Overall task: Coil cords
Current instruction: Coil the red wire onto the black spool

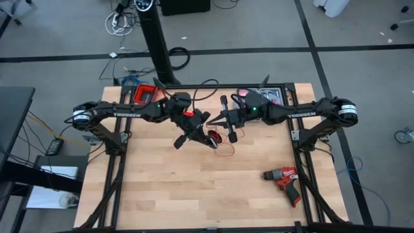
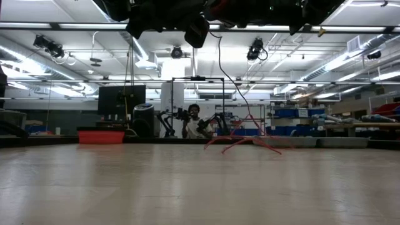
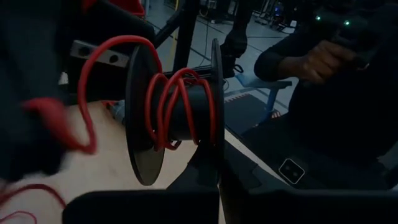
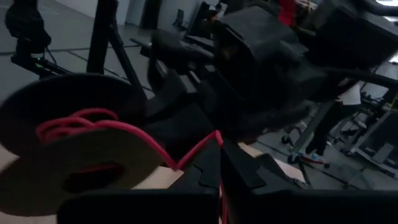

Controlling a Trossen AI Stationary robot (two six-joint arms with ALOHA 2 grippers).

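Note:
A small black spool (image 3: 180,106) with two round flanges has the thin red cord (image 3: 163,109) wound round its core. It hangs above the middle of the table between both grippers and also shows in the right wrist view (image 4: 68,149). My left gripper (image 1: 208,136) is shut on the spool. My right gripper (image 1: 212,123) faces it from the table's right and is shut on the cord. The rest of the cord drops to the table, where its loose red loops (image 1: 224,149) lie; the low view shows them too (image 2: 247,140). My left gripper holds the spool by the rim of one flange (image 3: 215,168), which runs down between the two fingers. The spool is lifted clear of the table with its axis about level. My right gripper pinches a single strand of the cord (image 4: 205,146) between its fingertips, close to the spool. That strand runs slack, with a bend, from the winding (image 4: 74,127) to the fingers.
A red and black drill (image 1: 284,181) lies near the table's right front. A red box (image 1: 145,96) stands at the far left, and a bin of parts (image 1: 259,97) at the far right. A person (image 3: 323,81) stands beyond the far edge.

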